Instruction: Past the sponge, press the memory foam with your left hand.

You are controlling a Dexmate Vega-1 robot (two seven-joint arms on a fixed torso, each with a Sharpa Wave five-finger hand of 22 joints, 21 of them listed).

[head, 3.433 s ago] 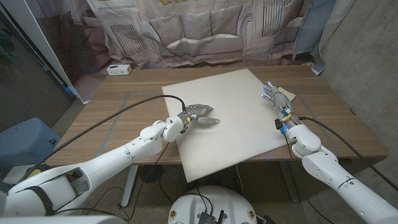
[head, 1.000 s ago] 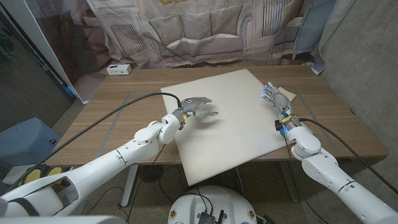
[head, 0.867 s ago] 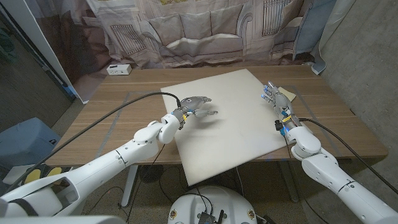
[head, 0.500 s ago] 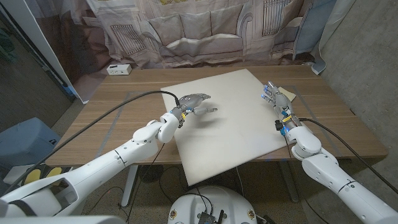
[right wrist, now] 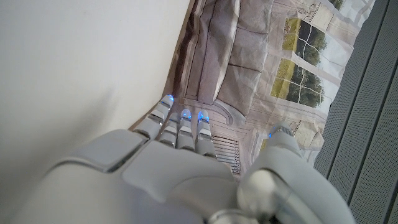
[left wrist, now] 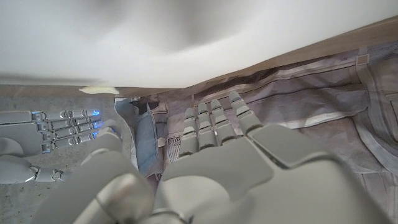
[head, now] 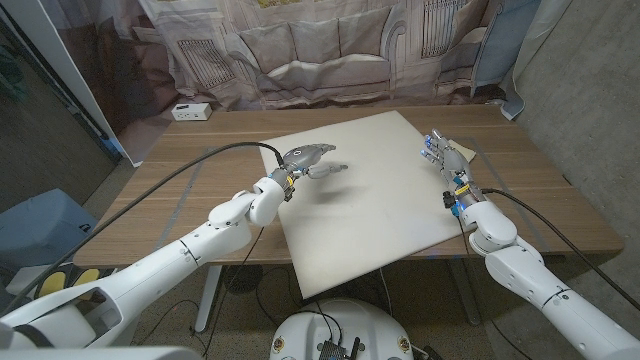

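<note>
1. Bench (head: 180,165), wooden, is the biggest thing here, with a printed backdrop cloth (head: 320,50) hanging behind its far edge.
2. Memory foam (head: 370,200) comes next: a big off-white sheet lying flat on the bench, turned at an angle so one corner hangs past the near edge. Everything below is placed relative to this foam.
3. Left hand (head: 308,160) hovers over the foam's left part, close to its far-left corner, palm down, casting a soft shadow on the sheet. Fingers are loosely spread and it's holding nothing. In the left wrist view the hand (left wrist: 211,162) has its fingers straight out with the foam's edge beyond them.
4. Right hand (head: 447,165) stands at the foam's right edge, fingers extended and apart, also holding nothing.
5. Sponge (head: 462,152), a small tan piece, sits on the bench just off the foam's right edge, tucked behind the right hand.
6. White power strip (head: 190,111) sits well off the foam's far-left corner, near the bench's back edge.
</note>
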